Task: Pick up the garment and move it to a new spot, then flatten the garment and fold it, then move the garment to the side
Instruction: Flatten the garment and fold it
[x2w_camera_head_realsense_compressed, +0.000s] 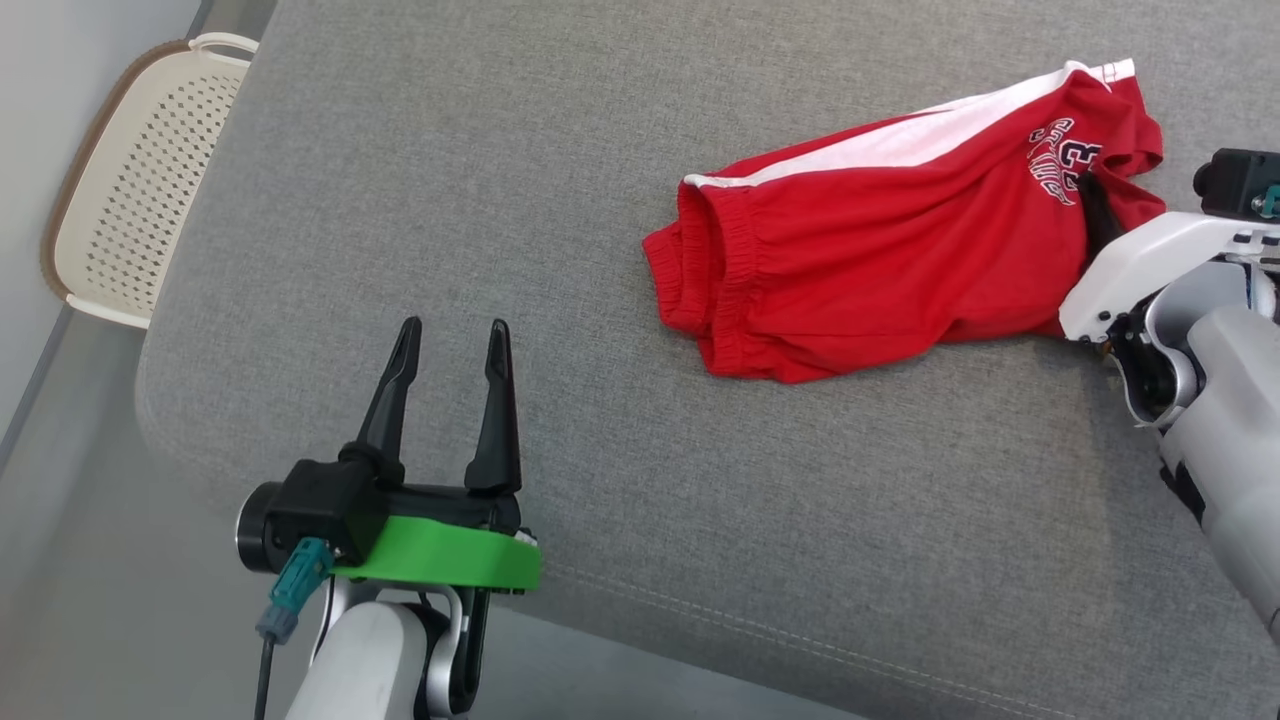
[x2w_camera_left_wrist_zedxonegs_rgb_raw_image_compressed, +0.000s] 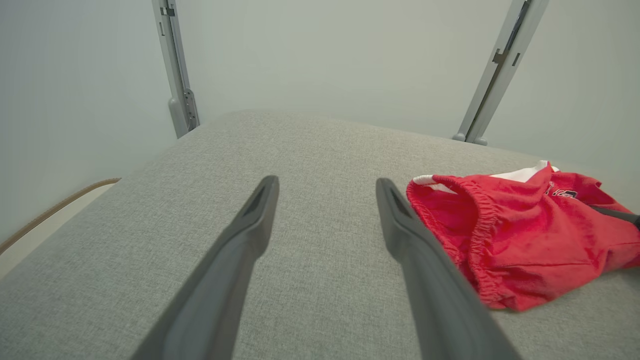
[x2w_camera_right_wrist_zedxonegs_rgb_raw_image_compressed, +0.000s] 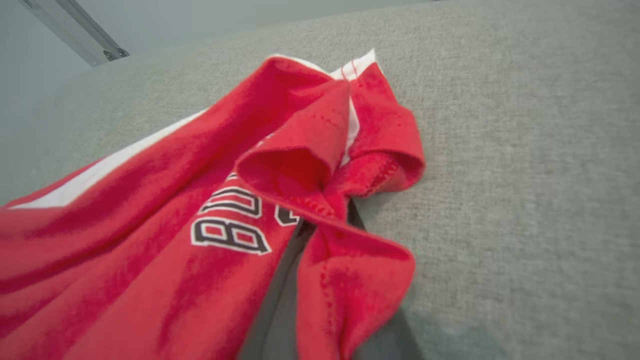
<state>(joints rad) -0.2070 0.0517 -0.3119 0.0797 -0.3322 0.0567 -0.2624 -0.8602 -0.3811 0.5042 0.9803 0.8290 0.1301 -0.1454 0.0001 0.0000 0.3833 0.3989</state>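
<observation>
Pickup in hand: right gripper jaws pinch the shorts at the hem; left gripper jaws spread. Next, lift.

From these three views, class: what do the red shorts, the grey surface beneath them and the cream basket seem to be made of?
Red shorts: soft matte knit, perhaps cotton or polyester; it creases limply, with a gathered waistband.
Grey surface: matte woven upholstery cloth; flecked weave, stitched seam.
Cream basket: probably smooth moulded plastic; regular punched holes.
</observation>
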